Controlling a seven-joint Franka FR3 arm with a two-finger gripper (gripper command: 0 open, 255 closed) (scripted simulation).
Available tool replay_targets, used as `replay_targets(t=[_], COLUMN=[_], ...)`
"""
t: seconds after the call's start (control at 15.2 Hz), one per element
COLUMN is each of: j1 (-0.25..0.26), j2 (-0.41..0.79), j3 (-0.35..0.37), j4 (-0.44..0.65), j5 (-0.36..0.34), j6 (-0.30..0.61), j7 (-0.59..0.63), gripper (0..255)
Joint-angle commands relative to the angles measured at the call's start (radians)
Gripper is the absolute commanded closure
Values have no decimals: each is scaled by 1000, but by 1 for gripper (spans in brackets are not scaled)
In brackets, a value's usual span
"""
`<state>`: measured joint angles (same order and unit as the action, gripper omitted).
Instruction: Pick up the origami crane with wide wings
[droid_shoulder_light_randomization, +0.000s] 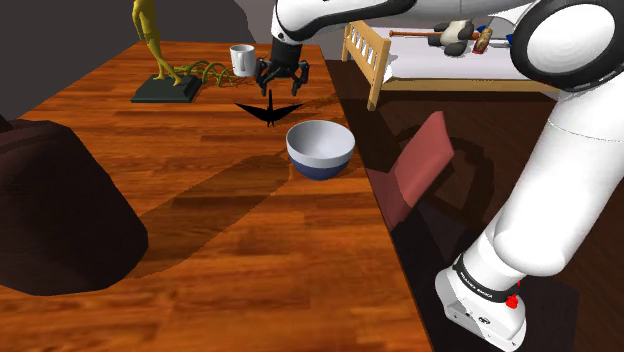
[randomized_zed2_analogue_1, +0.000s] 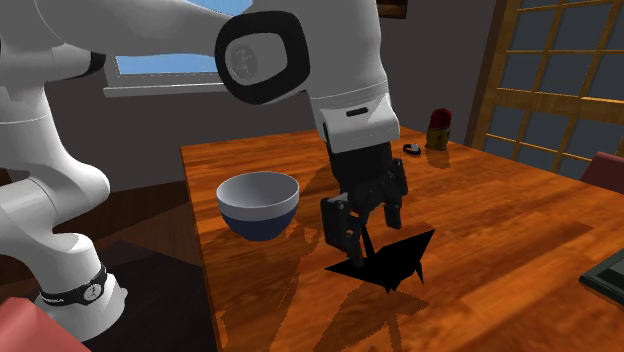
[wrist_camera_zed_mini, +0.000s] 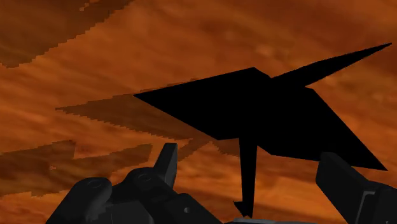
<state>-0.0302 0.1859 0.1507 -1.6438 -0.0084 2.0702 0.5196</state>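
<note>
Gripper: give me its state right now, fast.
Gripper: open, holding nothing; its fingers stand apart on either side of the black crane's thin point, not touching it.

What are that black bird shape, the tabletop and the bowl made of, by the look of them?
The crane is flat, matt black with sharp folded facets; the shape suggests paper, but no texture shows. The table looks like polished reddish wood: plank lines, grain and soft sheen. The bowl is smooth, blue outside, pale inside, probably glazed ceramic, possibly plastic.
</note>
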Motion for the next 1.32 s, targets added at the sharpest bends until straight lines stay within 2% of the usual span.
replay_targets(t=[0.0,0.13,0.59,0.73,0.79,1.25], j1=[8,14,13,13,13,13], j2=[74,133,141,141,141,142], j3=[-3,-8,-9,-9,-10,-10], j4=[91,170,79,79,80,80], j5=[-13,-22,-23,-23,-23,-23], j6=[-8,-20,78,78,78,79], j7=[39,62,63,63,62,62], gripper=[0,0,0,0,255,255])
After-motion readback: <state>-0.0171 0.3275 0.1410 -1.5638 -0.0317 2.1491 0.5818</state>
